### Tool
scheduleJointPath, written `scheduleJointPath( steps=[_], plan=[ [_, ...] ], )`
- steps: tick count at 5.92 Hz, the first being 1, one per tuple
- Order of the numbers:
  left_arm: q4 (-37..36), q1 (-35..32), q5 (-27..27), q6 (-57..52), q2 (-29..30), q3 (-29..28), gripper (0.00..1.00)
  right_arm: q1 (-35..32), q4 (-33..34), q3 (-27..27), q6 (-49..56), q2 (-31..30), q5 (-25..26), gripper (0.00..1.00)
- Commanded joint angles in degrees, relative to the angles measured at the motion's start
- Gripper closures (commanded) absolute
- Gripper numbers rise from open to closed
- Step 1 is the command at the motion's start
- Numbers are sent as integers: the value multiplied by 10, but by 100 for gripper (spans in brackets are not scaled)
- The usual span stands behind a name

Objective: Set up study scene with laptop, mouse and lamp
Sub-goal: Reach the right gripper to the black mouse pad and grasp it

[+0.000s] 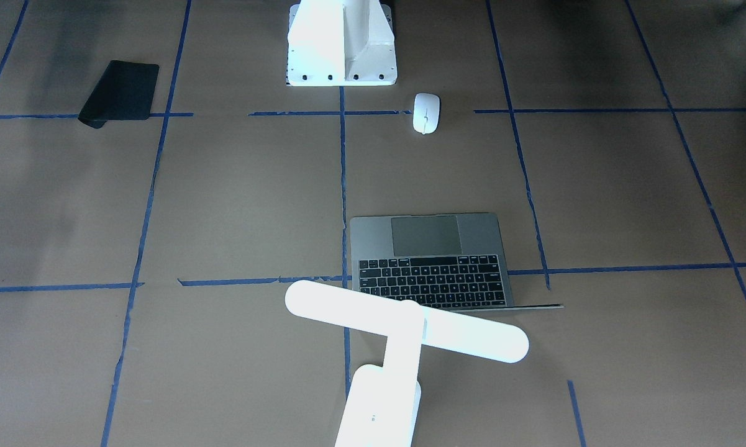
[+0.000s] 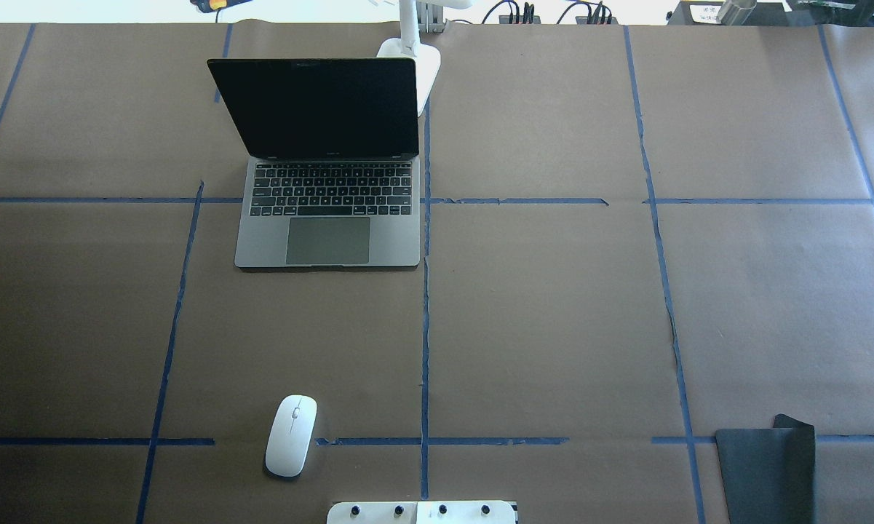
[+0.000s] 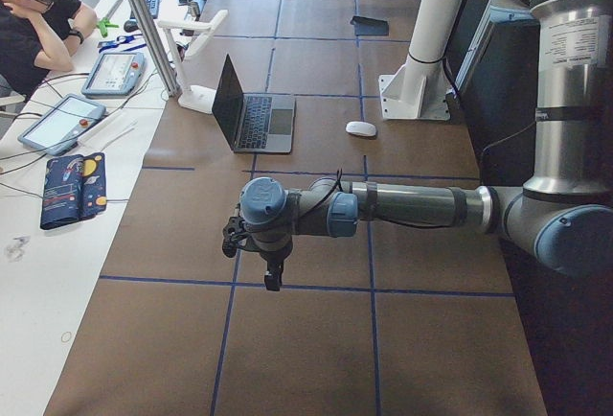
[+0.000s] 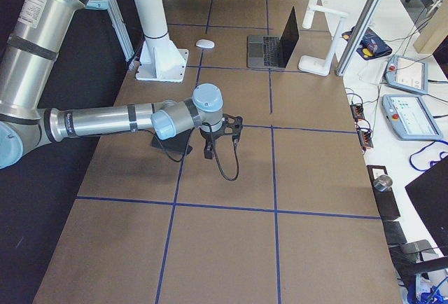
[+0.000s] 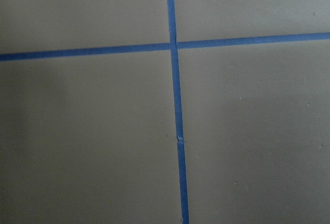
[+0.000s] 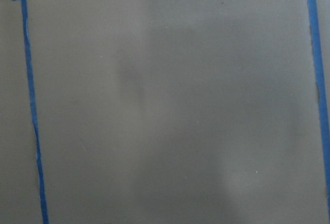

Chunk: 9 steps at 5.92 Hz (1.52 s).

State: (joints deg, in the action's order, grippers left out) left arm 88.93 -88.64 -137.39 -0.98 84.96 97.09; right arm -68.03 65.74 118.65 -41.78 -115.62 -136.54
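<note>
Left tool (image 3: pixel 272 277) and right tool (image 4: pixel 210 151) hang above the counter (image 2: pixel 553 327), laptop (image 2: pixel 327 196) far off; clenched or released, I cannot tell

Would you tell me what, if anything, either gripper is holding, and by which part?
Nothing: the laptop, mouse and lamp all sit on the table, apart from the left gripper and right gripper.

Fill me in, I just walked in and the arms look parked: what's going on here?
Nothing is being handled right now. The laptop stands open with the lamp just behind it. The mouse lies apart, near the white pedestal, and a black mat sits off to the robot's right. The left gripper and right gripper hang over bare table, touching none of them.
</note>
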Motion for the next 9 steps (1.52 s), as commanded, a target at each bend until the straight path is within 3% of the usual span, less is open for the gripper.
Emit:
scheduleJointPath(
  steps=[1,3,4,5,6,8,9],
  plan=[
    [0,0,-2,4,-1,6,0,80,-137,-4,-112,-56,46,0],
    [0,0,-2,4,-1,8,0,169,-294,-33,-216,-93,105,0],
    [0,0,-2,4,-1,8,0,224,-311,-33,-256,-98,140,0],
    [0,-1,-13,4,-2,13,0,331,-325,-34,-334,-99,238,0],
    [0,-1,-42,4,-2,10,0,403,-356,-37,-389,-114,285,0],
    [0,-1,-43,3,-2,11,0,550,-359,-43,-490,-114,412,0],
    [0,-1,-43,2,-3,11,0,570,-359,-47,-492,-111,417,0]
  ],
)
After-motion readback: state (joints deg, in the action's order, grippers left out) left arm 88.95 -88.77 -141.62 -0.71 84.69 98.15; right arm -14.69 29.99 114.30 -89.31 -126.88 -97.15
